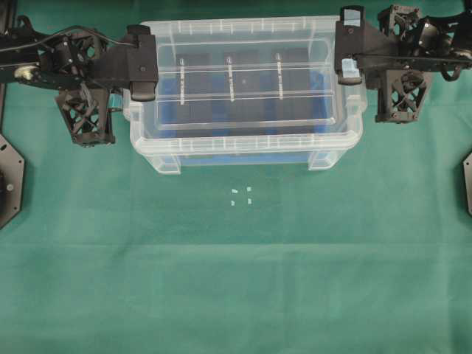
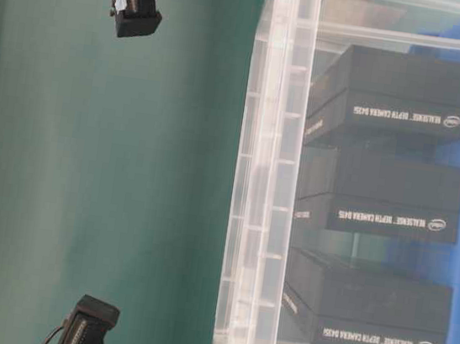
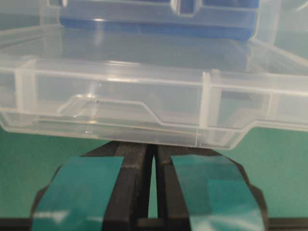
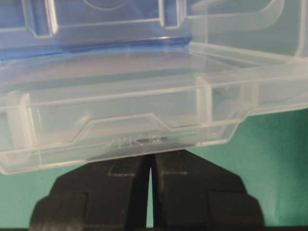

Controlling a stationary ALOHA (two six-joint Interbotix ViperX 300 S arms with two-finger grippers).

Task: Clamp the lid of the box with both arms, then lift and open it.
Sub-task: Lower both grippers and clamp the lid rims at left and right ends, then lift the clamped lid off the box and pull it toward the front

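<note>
The clear lid (image 1: 243,81) lies level over the open top of the box (image 1: 243,155), spanning it from left to right. My left gripper (image 1: 142,64), its fingers taped teal, is shut on the lid's left end. My right gripper (image 1: 348,48) is shut on the right end. In the left wrist view the jaws (image 3: 153,147) almost meet, their tips tucked under the lid's edge (image 3: 120,106). The right wrist view shows the same: gripper (image 4: 150,156) closed beneath the lid's edge (image 4: 120,125). Three black blocks (image 2: 388,193) and a blue liner show through the box wall (image 2: 262,185).
Green cloth (image 1: 236,280) covers the table in front of the box, with small white marks (image 1: 241,195) near its middle. Black mounts stand at the left edge (image 1: 9,184) and right edge (image 1: 467,181). Two black arm parts (image 2: 135,11) (image 2: 86,327) hang beside the box.
</note>
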